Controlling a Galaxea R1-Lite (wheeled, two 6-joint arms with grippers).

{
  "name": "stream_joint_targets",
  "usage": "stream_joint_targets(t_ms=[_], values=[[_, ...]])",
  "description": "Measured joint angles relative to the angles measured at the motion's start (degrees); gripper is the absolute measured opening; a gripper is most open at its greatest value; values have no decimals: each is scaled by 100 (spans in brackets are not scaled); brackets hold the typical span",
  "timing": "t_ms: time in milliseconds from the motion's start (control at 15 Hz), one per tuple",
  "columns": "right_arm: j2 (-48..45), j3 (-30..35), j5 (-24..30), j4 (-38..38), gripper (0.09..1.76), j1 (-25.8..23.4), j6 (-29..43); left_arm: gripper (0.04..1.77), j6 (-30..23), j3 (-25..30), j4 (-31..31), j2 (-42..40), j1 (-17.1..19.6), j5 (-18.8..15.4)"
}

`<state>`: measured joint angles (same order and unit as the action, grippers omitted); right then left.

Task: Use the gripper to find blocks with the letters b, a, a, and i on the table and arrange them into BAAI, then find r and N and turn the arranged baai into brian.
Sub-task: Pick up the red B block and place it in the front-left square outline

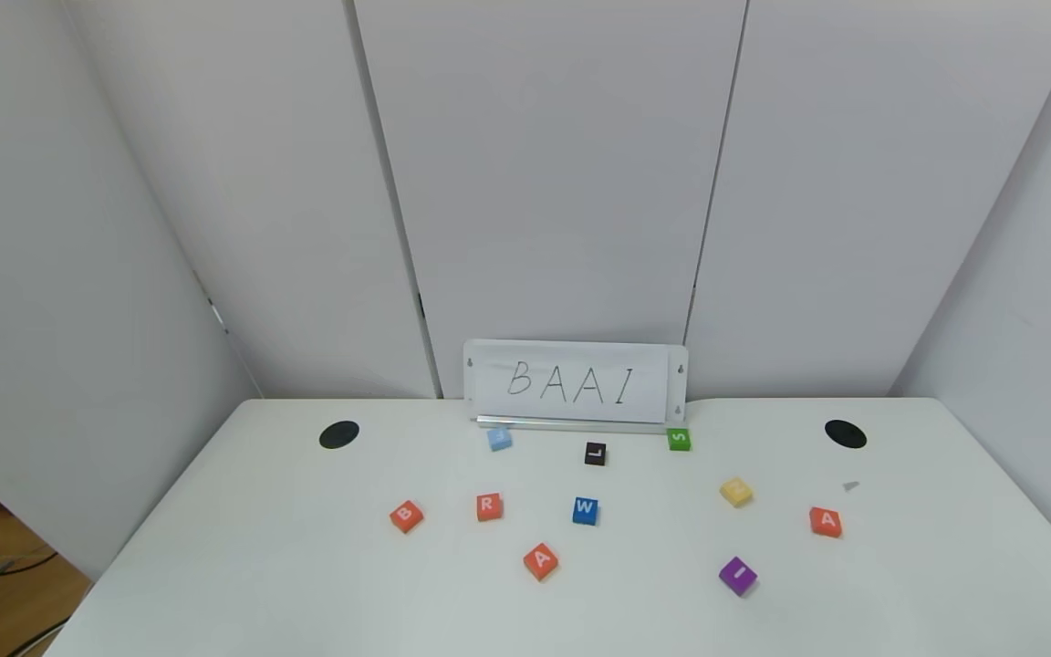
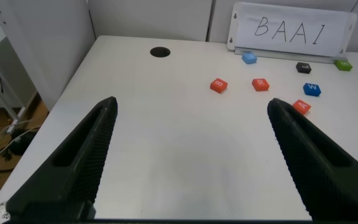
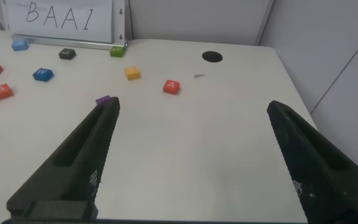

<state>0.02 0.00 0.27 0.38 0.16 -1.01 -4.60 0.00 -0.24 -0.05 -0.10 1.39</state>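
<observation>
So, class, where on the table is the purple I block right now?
In the head view the purple I block lies on the robot's right, near the front, below the yellow block and left of the right-hand orange A block.

Lab test bay, white table point(image 1: 306, 584) enclosed by plain grey panels point(image 1: 544, 182), handwritten BAAI sign point(image 1: 576, 381) propped at back, letter blocks point(image 1: 541, 561) scattered.

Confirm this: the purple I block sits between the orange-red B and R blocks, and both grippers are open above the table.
Not right. The purple I block lies on the table's right side, nearer the right-hand A block, far from the B block and R block, as the head view shows. The left gripper and right gripper are open above the table.
</observation>
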Motion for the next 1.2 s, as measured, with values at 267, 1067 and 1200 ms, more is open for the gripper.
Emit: stream_joint_targets(t_ms=[267, 1067, 1200], values=[[0, 0, -27, -17, 171, 0, 79, 172, 11, 0, -22, 0, 0, 0], [1524, -3056, 6, 851, 171, 59, 460, 172, 156, -2486, 708, 1321, -61, -121], [2177, -3732, 9, 1128, 171, 72, 457, 172, 288, -3071, 735, 1999, -78, -106]])
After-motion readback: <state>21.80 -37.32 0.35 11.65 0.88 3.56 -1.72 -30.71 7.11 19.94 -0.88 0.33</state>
